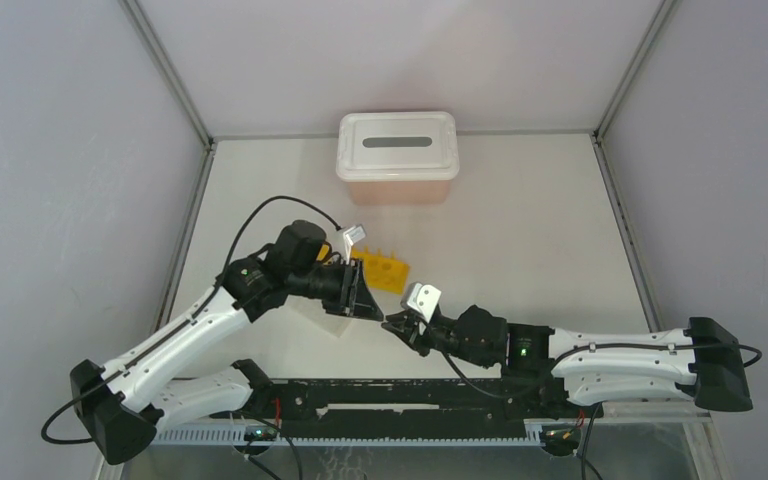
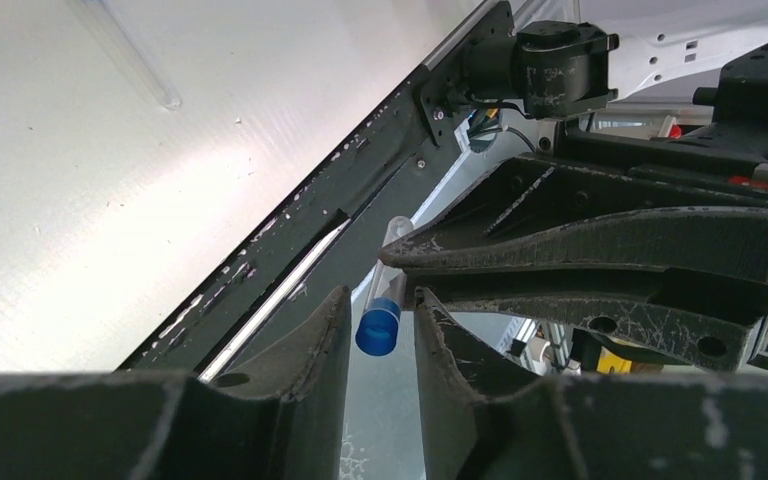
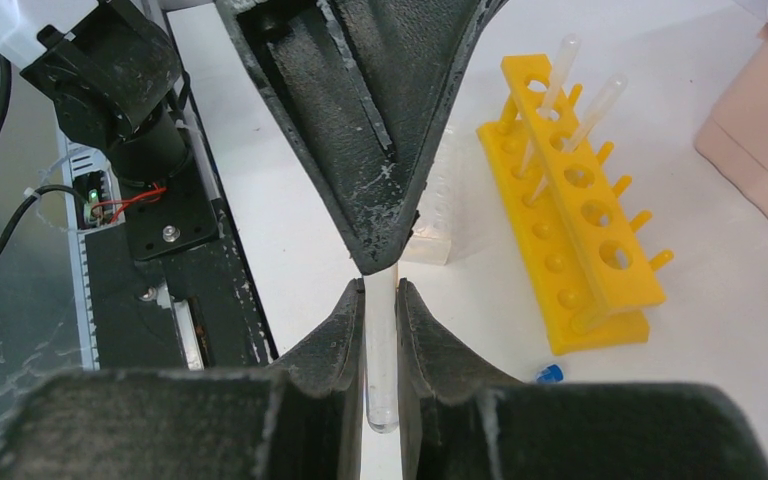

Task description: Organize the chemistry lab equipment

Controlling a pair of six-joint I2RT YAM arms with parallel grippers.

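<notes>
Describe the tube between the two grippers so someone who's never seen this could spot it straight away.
Over the white table, beside the yellow tube rack, two black grippers meet tip to tip. The thin clear tube bridges them: the right gripper clamps its body, the left gripper flanks its blue cap. Unlike the tubes standing in the rack, it hangs in the air.

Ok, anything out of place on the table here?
A clear tube with a small blue cap lies flat on the table by the yellow rack's end, unracked.
</notes>
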